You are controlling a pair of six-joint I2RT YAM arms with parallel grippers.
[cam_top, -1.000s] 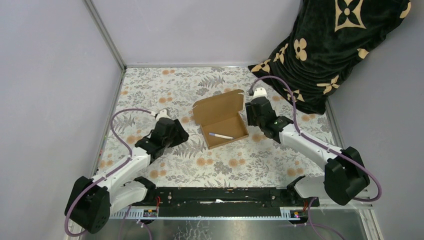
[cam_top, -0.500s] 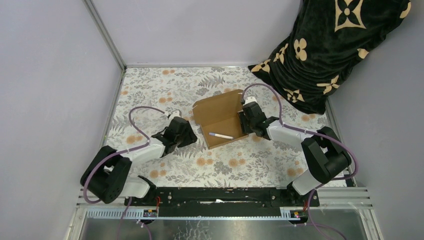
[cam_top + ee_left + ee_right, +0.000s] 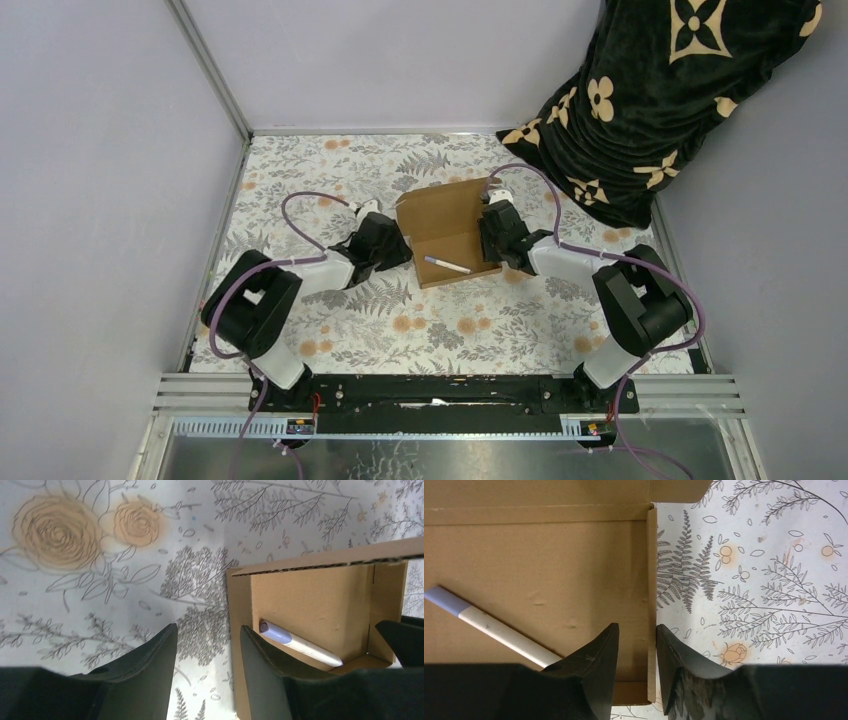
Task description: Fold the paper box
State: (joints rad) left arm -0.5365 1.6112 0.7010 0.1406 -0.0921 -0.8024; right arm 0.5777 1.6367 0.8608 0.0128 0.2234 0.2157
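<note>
R gripper [image 3: 633, 639] open, fingers astride box [image 3: 549, 555] R wall, one inside, one outside, L gripper [image 3: 207, 641] open, low over table [image 3: 75, 605] just beside box L wall, white pen [image 3: 300, 642] lying inside box.

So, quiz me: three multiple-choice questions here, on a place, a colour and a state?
1. Where is the white stick? A on the tablecloth; B inside the paper box; C in a gripper.
2. What colour is the cloth in the far right corner? A red; B plain white; C black with beige flowers.
3. The box's lid is: A open; B shut; C torn off.
Answers: 1 B, it lies on the box floor; 2 C, seen from above; 3 A, the inside shows.
</note>
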